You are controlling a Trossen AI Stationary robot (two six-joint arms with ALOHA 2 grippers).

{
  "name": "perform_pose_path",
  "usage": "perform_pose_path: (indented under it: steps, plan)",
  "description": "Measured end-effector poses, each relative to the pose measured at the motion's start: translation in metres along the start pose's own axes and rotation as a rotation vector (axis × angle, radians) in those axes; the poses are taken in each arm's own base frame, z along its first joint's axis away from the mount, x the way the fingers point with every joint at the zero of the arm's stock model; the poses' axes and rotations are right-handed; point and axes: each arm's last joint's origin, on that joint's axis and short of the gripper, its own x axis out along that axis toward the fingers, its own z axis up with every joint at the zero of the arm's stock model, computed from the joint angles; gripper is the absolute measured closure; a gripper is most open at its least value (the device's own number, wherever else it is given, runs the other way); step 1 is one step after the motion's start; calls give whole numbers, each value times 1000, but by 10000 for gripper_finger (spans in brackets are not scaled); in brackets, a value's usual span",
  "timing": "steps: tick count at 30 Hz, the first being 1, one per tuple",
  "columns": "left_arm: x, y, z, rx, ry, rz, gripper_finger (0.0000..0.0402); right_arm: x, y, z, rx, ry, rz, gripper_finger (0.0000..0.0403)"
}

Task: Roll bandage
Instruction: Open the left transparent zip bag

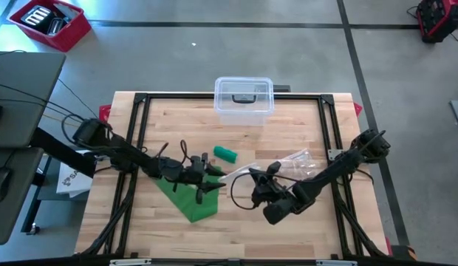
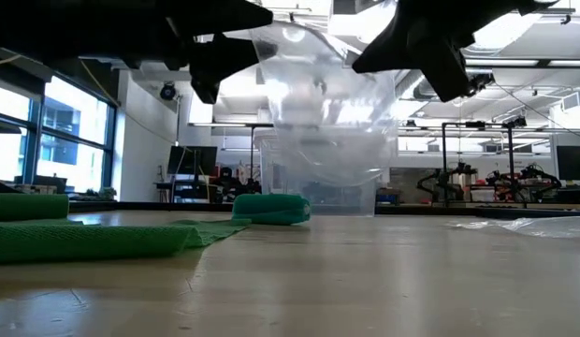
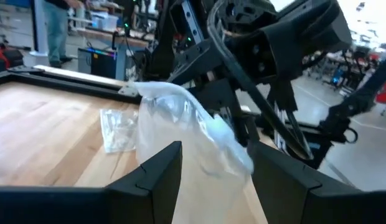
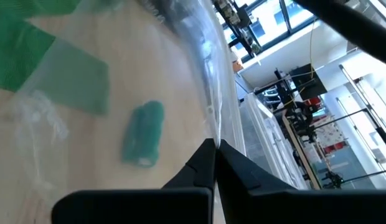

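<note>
A flat green bandage strip (image 1: 188, 198) lies spread on the wooden table at front left. A rolled green bandage (image 1: 226, 154) lies on its side behind it and shows through the plastic in the right wrist view (image 4: 143, 134). A clear plastic bag (image 2: 318, 103) hangs above the table between the two arms. My right gripper (image 4: 213, 144) is shut on it. My left gripper (image 3: 215, 149) stands open and level, one finger on either side of the bag (image 3: 180, 130). My left gripper's open fingers (image 3: 162, 168) flank the hanging bag; I cannot tell whether they touch it. My right gripper pinches the bag's clear film (image 4: 211, 127) between its two shut fingers, at an edge or fold. The bag is lifted clear of the table and hangs slack.
A clear lidded box (image 1: 244, 96) stands at the table's far edge. Crumpled clear plastic (image 1: 299, 159) lies on the table to the right of the roll. A black frame (image 1: 140, 100) borders the tabletop. Bare wood shows at the near right.
</note>
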Motion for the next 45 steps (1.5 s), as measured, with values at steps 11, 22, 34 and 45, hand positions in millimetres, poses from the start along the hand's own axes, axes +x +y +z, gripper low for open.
perform_pose_path:
  steps: [11, 22, 34, 45]
  plan:
    - [1, 2, 0, 34, -33, 83, 344, 0, 2, 0, 90, -6, 61, 402]
    - [-6, -6, -22, 214, 160, 169, 400, -13, -25, 3, 252, -11, 317, 325]
    - [23, -50, -7, 616, 400, 228, 401, -21, -62, 27, 498, -206, 629, 243]
    - [42, -73, -20, 882, 458, 225, 401, 23, -36, 31, 478, -259, 772, 255]
